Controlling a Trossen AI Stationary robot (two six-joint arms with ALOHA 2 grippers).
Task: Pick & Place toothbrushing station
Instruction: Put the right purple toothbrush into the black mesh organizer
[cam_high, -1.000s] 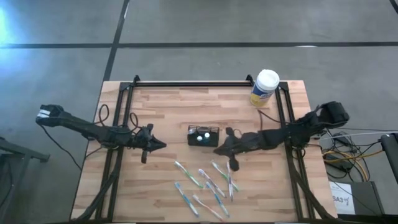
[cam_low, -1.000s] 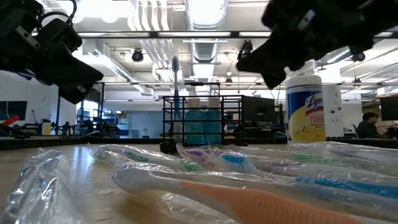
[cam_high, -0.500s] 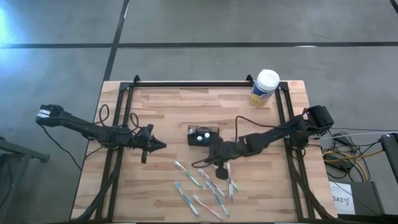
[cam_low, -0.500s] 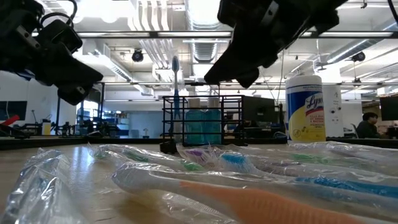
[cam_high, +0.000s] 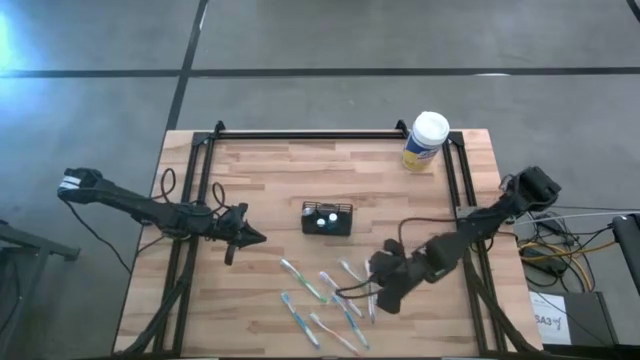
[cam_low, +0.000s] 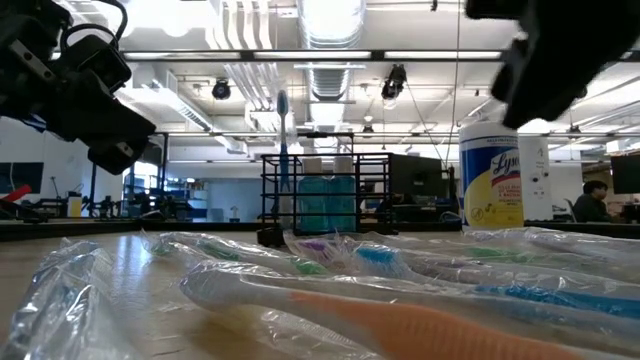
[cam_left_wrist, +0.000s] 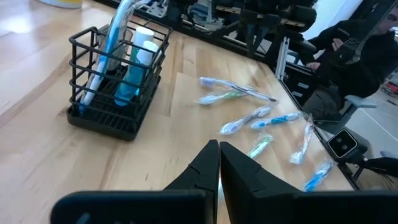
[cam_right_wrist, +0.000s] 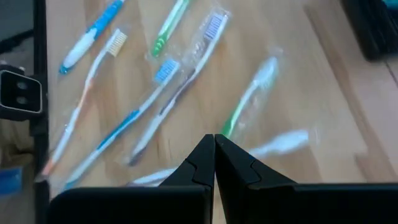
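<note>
Wooden table (cam_high: 270, 180) carries the toothbrushing station (cam_high: 327, 218) at its centre, with one toothbrush (cam_left_wrist: 109, 46) already standing inside. Wrapped toothbrushes (cam_high: 335, 295) lie loose at about 6 o'clock from it, so most work is left. The right gripper (cam_high: 385, 290) hangs closed and empty over them. The left gripper (cam_high: 250, 236), closed too, waits at 9 o'clock.

Support: light wood-plank desk (cam_high: 270, 170) w/ black frame rails along far and side edges. On desk: black wire-mesh basket (cam_high: 327, 219) near centre, upright; yellow canister w/ white lid (cam_high: 425, 141) at far right corner; approx. seven plastic-wrapped toothbrushes (cam_high: 330, 295) scattered flat along near edge, some overlapping.
</note>
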